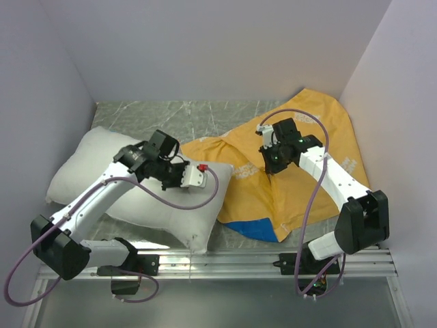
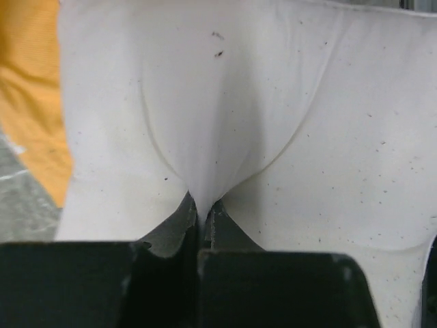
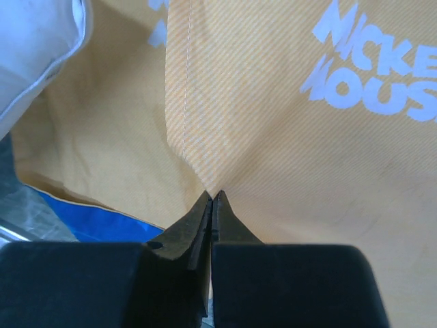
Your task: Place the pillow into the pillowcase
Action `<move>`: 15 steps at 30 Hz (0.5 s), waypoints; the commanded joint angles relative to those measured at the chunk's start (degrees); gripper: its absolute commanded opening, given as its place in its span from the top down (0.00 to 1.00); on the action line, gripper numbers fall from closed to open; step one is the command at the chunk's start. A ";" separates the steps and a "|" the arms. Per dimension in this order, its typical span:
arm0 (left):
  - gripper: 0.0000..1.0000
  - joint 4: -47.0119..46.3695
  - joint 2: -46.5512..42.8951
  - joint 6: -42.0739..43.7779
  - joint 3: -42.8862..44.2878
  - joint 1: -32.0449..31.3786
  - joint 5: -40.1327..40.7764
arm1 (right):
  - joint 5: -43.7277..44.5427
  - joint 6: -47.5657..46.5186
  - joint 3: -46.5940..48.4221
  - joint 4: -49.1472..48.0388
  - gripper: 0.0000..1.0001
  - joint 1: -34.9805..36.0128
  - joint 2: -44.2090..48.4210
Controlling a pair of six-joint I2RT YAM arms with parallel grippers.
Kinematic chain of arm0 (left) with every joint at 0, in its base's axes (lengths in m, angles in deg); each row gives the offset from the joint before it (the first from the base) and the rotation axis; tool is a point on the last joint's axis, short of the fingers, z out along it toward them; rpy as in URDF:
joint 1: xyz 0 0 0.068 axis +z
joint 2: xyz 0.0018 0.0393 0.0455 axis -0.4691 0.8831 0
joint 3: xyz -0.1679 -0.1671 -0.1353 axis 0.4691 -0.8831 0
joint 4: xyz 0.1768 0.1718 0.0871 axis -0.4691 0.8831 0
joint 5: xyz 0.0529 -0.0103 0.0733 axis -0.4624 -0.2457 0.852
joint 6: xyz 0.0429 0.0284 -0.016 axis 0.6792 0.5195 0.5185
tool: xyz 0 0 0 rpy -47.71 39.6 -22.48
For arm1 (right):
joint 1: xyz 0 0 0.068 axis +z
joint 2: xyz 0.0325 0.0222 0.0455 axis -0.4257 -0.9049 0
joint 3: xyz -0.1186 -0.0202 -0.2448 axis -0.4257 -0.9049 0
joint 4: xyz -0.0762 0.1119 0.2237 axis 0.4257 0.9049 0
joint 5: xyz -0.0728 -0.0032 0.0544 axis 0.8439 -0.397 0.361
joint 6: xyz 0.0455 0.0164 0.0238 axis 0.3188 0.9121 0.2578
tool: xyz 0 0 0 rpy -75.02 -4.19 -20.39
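My left pincer is clamped tight on a fold of the pillow, near the end facing the pillowcase. My right pincer is pinched on the case's orange top layer. The pillow lies left of the case, its end just beside it and none of it inside. Both holds look set. Next I must lift that layer to open a mouth, then draw the pillow in.

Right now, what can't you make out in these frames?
Pillowcase opening: top view, folds and the right arm cover it.
Blue side: top view, only a sliver; orange face lies over the rest.
Lettering: right wrist view, cut off by the right edge.
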 commanded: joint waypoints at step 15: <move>1.00 -8.05 8.18 -8.60 15.98 -8.56 -12.58 | -18.22 7.14 7.31 -4.26 1.00 -6.14 8.66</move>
